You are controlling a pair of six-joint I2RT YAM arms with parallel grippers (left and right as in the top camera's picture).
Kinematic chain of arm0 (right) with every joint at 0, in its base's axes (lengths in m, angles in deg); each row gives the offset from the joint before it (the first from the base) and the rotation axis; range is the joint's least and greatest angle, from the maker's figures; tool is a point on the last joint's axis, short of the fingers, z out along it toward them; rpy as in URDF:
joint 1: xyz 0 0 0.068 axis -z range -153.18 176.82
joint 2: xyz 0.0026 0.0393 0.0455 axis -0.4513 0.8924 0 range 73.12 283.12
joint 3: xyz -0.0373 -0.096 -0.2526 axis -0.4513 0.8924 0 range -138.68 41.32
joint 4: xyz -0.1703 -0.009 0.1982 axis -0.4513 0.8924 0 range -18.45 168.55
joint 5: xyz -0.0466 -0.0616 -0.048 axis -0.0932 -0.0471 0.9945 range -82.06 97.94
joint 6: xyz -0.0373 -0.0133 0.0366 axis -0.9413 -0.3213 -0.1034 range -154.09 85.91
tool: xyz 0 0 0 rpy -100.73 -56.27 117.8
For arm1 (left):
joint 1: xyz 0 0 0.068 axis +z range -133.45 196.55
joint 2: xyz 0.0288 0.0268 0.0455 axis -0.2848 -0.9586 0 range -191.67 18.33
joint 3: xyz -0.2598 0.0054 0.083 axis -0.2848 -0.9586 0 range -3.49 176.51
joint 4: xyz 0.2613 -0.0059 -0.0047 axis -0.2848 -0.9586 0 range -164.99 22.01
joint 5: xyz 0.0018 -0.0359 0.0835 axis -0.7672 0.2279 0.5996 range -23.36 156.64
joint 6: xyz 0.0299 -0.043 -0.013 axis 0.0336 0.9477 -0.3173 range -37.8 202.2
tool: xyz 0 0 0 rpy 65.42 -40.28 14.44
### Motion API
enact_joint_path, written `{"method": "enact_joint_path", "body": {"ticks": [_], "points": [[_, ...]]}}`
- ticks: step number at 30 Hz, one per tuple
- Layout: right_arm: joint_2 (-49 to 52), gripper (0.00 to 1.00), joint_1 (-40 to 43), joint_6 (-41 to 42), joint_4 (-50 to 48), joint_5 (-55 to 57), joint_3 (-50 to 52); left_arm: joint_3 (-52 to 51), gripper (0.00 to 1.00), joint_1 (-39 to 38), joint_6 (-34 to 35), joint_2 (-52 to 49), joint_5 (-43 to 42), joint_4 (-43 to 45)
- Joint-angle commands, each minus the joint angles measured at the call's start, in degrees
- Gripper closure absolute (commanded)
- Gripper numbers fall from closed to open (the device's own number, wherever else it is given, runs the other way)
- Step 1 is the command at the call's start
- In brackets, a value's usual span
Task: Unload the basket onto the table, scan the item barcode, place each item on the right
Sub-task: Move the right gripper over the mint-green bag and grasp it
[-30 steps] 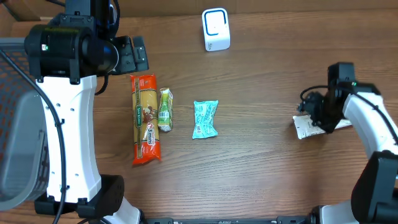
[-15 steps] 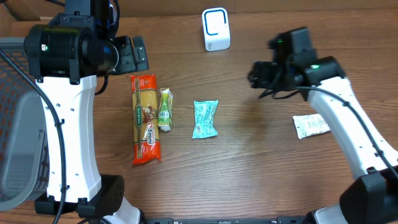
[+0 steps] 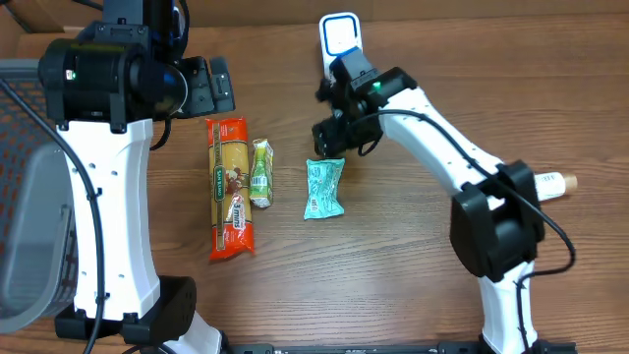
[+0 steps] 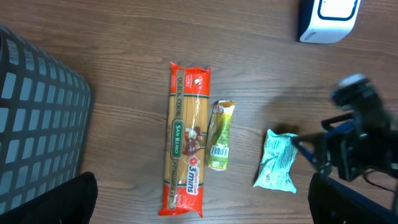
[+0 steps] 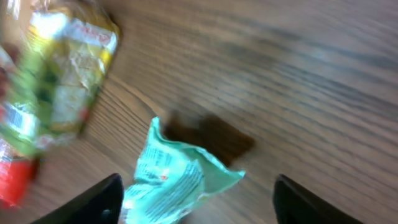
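Note:
A teal packet (image 3: 324, 188) lies on the wooden table (image 3: 413, 275), also seen in the left wrist view (image 4: 278, 162) and the right wrist view (image 5: 171, 180). My right gripper (image 3: 332, 140) hovers open just over its far end, and the packet sits low between the two fingers (image 5: 93, 200), untouched. The right gripper (image 5: 198, 208) holds nothing. The white scanner (image 3: 341, 45) stands at the back, close behind the right wrist. My left gripper (image 3: 208, 87) hangs open and empty high over the back left, its view (image 4: 202, 211) looking down on the packets.
An orange pasta packet (image 3: 230, 187) and a small green packet (image 3: 260, 173) lie side by side left of the teal one. A grey mesh basket (image 3: 29, 197) stands at the left edge. The right arm's elbow (image 3: 491, 221) stretches across the table's right half.
The right arm has swung from the white bottle at the right edge across to the back middle, and now hangs over the teal packet. The left arm has not moved.

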Motion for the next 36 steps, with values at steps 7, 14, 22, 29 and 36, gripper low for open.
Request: {"method": "enact_joint_path", "body": {"ticks": [7,14,22,29,36], "points": [[2.8,0.1,-4.7,-30.7,-0.5,-0.6,-1.6,0.1,0.0,0.0,-1.1,-0.2,0.5,-0.1],[5.7,0.17,-8.2,-36.1,-3.2,1.4,-1.6,0.1,0.0,0.0,-1.1,-0.2,0.5,-0.1],[7.3,0.29,-7.1,-36.1,-3.5,7.2,-1.6,0.1,0.01,0.0,-1.1,-0.2,0.5,-0.1],[7.3,0.42,-3.8,-31.4,-3.6,7.2,-1.6,0.1,0.0,0.0,-1.1,-0.2,0.5,-0.1],[7.2,0.9,0.3,-14.5,-3.1,7.2,-1.8,0.1,0.0,0.0,-1.1,-0.2,0.5,-0.1]]}}
